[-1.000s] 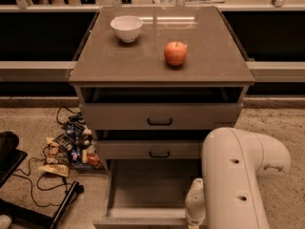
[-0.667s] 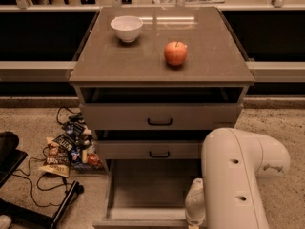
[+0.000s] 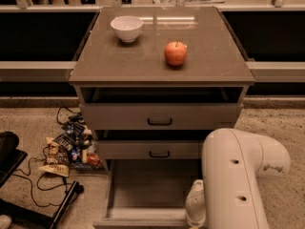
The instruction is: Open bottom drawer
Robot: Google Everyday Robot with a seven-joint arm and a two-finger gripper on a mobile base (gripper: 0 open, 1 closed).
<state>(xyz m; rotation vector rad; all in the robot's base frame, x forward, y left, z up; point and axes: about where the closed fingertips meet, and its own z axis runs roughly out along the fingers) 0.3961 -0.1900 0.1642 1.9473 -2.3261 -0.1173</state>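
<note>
Grey inside and pulled out, the bottom drawer (image 3: pixel 143 187) sits lowest in the cabinet (image 3: pixel 86 99). My gripper (image 3: pixel 194 208) hangs by the drawer's front right corner, beside my white arm (image 3: pixel 240 175); apart or together, I cannot tell. Snack packets (image 3: pixel 66 149) litter the floor, their writing unreadable. An apple (image 3: pixel 175 53) and a bowl (image 3: pixel 127 28) stand on the surface (image 3: pixel 143 56).

One cabinet (image 3: pixel 205 66) has three drawers: one top drawer (image 3: pixel 200 116), one middle drawer (image 3: pixel 124 150) and one bottom drawer (image 3: pixel 147 185). Two handles show: one top handle (image 3: pixel 159 122) and one middle handle (image 3: pixel 159 154). On the cabinet stand one bowl (image 3: pixel 127 27) and one apple (image 3: pixel 175 53). There is one arm (image 3: pixel 238 175) with one gripper (image 3: pixel 195 206), low at the bottom drawer's right front corner. One heap of packets (image 3: pixel 66 149) lies on the floor, too jumbled to count.
</note>
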